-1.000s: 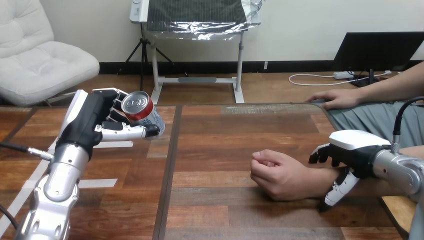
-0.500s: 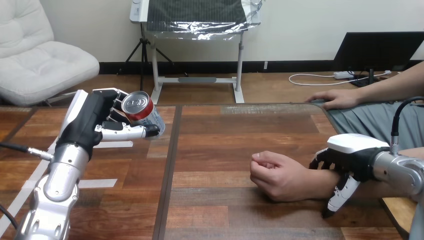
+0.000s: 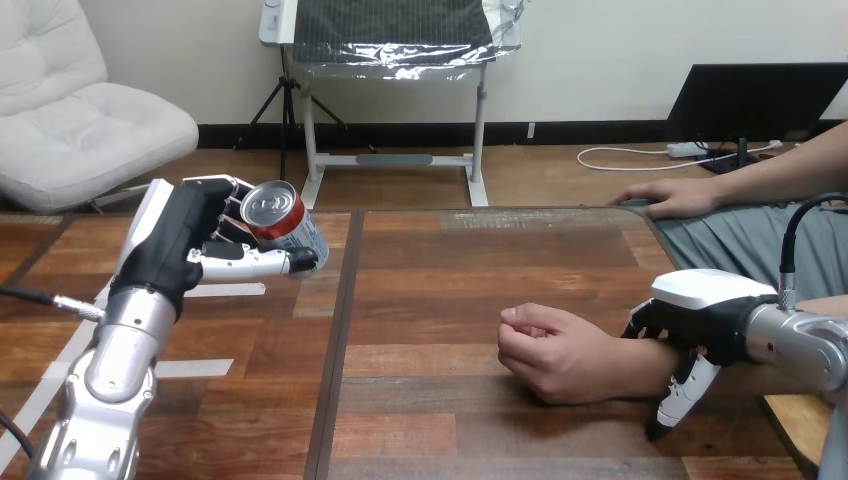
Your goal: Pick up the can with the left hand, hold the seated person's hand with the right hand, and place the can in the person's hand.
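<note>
Head view: our left hand (image 3: 175, 245) is wrapped round the can (image 3: 285, 225), held up well left of the person's hand (image 3: 560, 350). Our right hand (image 3: 700, 310) sits over the wrist (image 3: 640, 360) just right of it, and we can't tell if it's gripping. We'd settle a gentle grip there first.

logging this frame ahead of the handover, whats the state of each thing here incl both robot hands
can, lifted off the table, tilted, held in the left hand
left hand, shut round the can
right hand, over the person's wrist; grasp cannot be told
person's near hand, loosely curled, resting on the table, holding nothing
person's far hand, flat at the table's far edge
</note>
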Action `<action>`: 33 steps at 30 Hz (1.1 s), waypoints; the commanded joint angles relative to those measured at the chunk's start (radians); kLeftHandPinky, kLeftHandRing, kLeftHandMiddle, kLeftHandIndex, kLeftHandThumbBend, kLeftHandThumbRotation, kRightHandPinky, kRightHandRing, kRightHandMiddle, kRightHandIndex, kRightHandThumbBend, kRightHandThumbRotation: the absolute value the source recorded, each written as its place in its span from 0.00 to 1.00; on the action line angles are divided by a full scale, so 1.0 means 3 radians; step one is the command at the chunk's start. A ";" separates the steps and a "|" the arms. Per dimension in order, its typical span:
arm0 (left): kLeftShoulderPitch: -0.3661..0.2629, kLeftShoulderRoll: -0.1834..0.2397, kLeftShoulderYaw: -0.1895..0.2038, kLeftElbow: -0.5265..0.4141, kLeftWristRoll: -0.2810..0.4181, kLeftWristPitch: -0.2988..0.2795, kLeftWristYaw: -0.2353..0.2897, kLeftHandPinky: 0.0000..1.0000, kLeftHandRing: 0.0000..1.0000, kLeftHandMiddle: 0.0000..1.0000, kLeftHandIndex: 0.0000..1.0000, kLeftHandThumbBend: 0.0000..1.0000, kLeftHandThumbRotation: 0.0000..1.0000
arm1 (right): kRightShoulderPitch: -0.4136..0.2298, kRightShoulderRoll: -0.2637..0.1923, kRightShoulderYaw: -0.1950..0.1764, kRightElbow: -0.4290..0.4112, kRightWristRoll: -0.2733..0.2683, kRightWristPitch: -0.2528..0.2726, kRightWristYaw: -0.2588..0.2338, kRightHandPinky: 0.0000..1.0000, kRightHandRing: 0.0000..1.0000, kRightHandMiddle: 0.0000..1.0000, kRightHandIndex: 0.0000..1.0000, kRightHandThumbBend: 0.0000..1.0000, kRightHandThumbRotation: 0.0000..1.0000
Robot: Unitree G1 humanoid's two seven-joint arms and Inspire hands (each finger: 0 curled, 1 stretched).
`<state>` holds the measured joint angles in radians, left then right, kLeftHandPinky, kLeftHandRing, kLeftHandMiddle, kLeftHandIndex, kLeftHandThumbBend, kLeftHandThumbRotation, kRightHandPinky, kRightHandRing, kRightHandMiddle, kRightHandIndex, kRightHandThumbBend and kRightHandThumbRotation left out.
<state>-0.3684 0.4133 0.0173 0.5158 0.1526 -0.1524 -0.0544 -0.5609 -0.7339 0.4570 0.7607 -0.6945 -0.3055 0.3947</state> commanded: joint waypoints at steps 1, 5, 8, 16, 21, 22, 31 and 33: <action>-0.0265 0.0021 0.0119 -0.0234 -0.0082 -0.0029 0.0008 0.37 0.41 0.45 0.46 0.60 0.00 | 0.0496 0.0302 0.0279 0.0093 0.0035 -0.0003 0.0359 0.57 0.63 0.69 0.71 1.00 0.26; -0.0267 0.0022 0.0121 -0.0239 -0.0086 -0.0021 0.0010 0.37 0.41 0.45 0.46 0.60 0.00 | 0.0509 0.0294 0.0282 0.0051 0.0044 0.0021 0.0374 0.55 0.60 0.66 0.68 1.00 0.26; -0.0266 0.0021 0.0121 -0.0251 -0.0088 0.0006 0.0011 0.38 0.41 0.45 0.46 0.60 0.00 | 0.0518 0.0294 0.0279 0.0028 0.0057 0.0040 0.0375 0.52 0.57 0.63 0.65 1.00 0.26; -0.0272 0.0021 0.0102 -0.0234 -0.0060 -0.0012 0.0027 0.38 0.42 0.45 0.46 0.60 0.00 | 0.0533 0.0300 0.0273 -0.0011 0.0072 0.0068 0.0367 0.43 0.48 0.53 0.57 1.00 0.24; -0.0268 0.0011 0.0090 -0.0252 -0.0050 0.0015 0.0028 0.38 0.42 0.44 0.46 0.60 0.00 | 0.0550 0.0297 0.0272 -0.0030 0.0044 0.0025 0.0263 0.34 0.39 0.46 0.53 0.99 0.22; -0.0267 0.0010 0.0089 -0.0255 -0.0049 0.0016 0.0028 0.38 0.42 0.44 0.46 0.60 0.00 | 0.0552 0.0296 0.0273 -0.0034 0.0037 0.0021 0.0250 0.32 0.38 0.45 0.52 0.98 0.22; -0.0263 -0.0004 0.0061 -0.0229 -0.0039 -0.0047 0.0016 0.37 0.41 0.44 0.46 0.61 0.00 | 0.0578 0.0279 0.0282 -0.0022 -0.0042 -0.0162 -0.0058 0.24 0.30 0.38 0.43 0.89 0.22; -0.0257 -0.0019 0.0052 -0.0245 -0.0031 -0.0010 0.0024 0.37 0.41 0.44 0.46 0.61 0.00 | 0.0591 0.0287 0.0259 -0.0007 -0.0026 -0.0187 -0.0124 0.22 0.28 0.36 0.41 0.87 0.21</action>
<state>-0.3684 0.4134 0.0203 0.5158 0.1464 -0.1492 -0.0545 -0.5255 -0.7376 0.4578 0.7019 -0.6942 -0.3120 0.3696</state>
